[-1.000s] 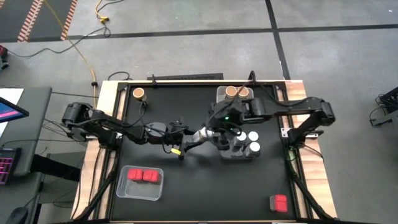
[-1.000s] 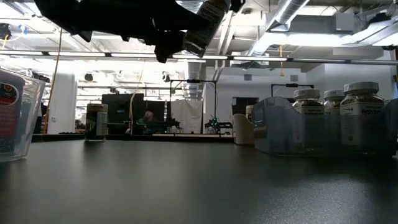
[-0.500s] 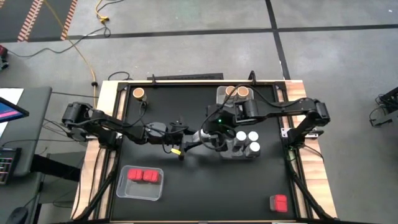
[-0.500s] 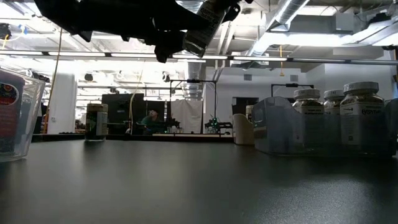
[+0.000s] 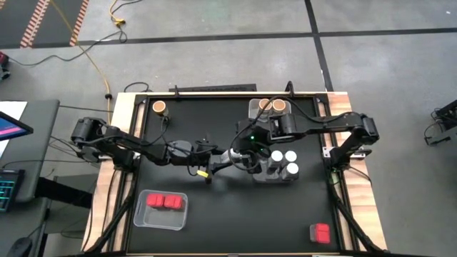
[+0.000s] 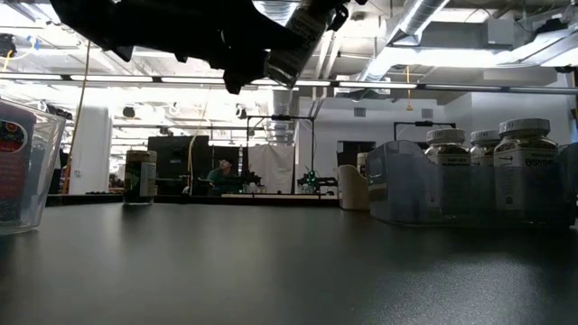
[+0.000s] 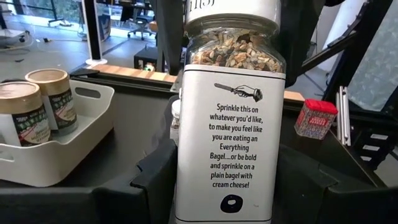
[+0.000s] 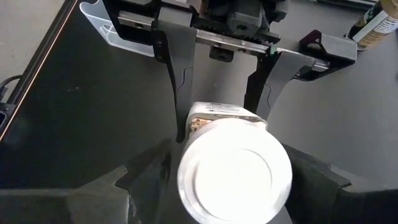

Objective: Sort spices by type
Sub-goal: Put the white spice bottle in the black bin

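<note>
A white-lidded jar of seed mix hangs in the air over the table's middle, between both grippers; the low view shows the jar tilted, high above the table top. My left gripper reaches in from the table's left and is shut on the jar's body. My right gripper comes from the right and is still open around the jar's white lid. From above, the right gripper hides most of the jar. My left gripper pinches the jar's labelled body between its two fingers, one finger on each side, coming roughly level from the table's left. The jar is lifted clear and tilted. My right gripper has the white lid's rim between its two fingers, coming at the jar's top end from the table's right.
A clear tray just right of the grippers holds three white-lidded jars. A white tray at the far edge holds two cork-topped jars; another cork-topped jar stands far left. A clear tray with two red boxes is near left; one red box near right.
My right gripper has moved down slightly at the jar's lid, then stopped. The jar has tipped slightly in the low view. My left arm has stayed in place, holding the jar.
</note>
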